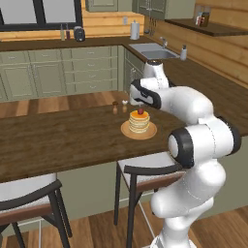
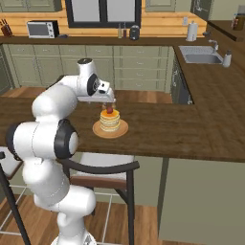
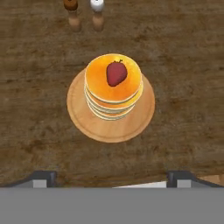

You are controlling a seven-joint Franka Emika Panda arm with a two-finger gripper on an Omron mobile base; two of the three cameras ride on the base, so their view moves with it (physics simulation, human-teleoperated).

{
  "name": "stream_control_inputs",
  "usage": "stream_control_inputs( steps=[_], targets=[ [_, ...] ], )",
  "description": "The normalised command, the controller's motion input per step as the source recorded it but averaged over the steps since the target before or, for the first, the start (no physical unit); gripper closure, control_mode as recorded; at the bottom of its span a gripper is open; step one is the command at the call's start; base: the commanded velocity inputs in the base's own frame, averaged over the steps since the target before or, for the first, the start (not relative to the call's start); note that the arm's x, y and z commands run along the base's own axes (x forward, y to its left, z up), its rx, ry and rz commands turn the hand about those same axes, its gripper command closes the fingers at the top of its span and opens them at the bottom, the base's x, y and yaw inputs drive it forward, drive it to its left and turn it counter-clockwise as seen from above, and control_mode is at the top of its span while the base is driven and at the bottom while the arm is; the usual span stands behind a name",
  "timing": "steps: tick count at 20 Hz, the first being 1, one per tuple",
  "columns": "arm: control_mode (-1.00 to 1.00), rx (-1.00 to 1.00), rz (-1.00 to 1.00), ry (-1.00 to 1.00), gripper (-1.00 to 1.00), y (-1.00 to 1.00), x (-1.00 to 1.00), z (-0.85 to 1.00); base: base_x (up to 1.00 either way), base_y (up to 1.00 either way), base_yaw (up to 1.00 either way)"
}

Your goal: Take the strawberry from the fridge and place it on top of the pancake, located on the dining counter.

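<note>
Left base view: the arm is reaching fwd over the dining counter (image 1: 58, 138), and the pincer (image 1: 141, 105) is hanging just above the pancake (image 1: 139, 122). The strawberry (image 1: 140, 111) is sitting on top of the stack, directly under the pincer, not touching it as far as can be told. The wooden plate (image 1: 127, 131) is lying below the stack. Two small shakers (image 1: 119, 107) are standing just beyond the pincer, twd the far counter edge. A stool (image 1: 145, 172) is tucked under the counter on the near side.

Right base view: the pincer (image 2: 109, 104) is hovering over the strawberry (image 2: 109, 110), w/ the pancake (image 2: 110, 121) and plate (image 2: 98, 129) right beneath. The sink (image 2: 201, 57) is sitting well off to the pincer's right, on the far green-cabinet counter; a toaster oven (image 2: 42, 29) is standing far to its left.

Hand view: the fingertips (image 3: 43, 178) are standing spread wide apart, holding nothing. The strawberry (image 3: 116, 73) is lying ahead of the tips, on the top pancake (image 3: 113, 83), roughly centred betw. them. The plate (image 3: 81, 118) is resting flat on the counter (image 3: 35, 65). A brown-topped shaker (image 3: 71, 13) and a white-topped shaker (image 3: 97, 12) are standing beyond the stack.
</note>
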Motion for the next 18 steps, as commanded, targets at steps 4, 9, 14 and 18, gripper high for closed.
stream_control_inputs(
  steps=[4,9,14,18],
  targets=[
    [-1.0,0.02,0.0,0.02,-1.0,0.0,-1.0,0.62,0.0,0.0,0.0],
    [-1.0,0.0,0.0,0.1,-1.0,0.0,-1.0,0.43,0.0,0.0,0.0],
    [-1.0,0.0,0.0,0.0,-1.0,0.0,-1.0,-0.07,0.0,0.0,0.0],
    [-1.0,0.0,0.0,0.0,-1.0,0.01,-1.0,-0.01,0.0,0.0,0.0]
  ],
)
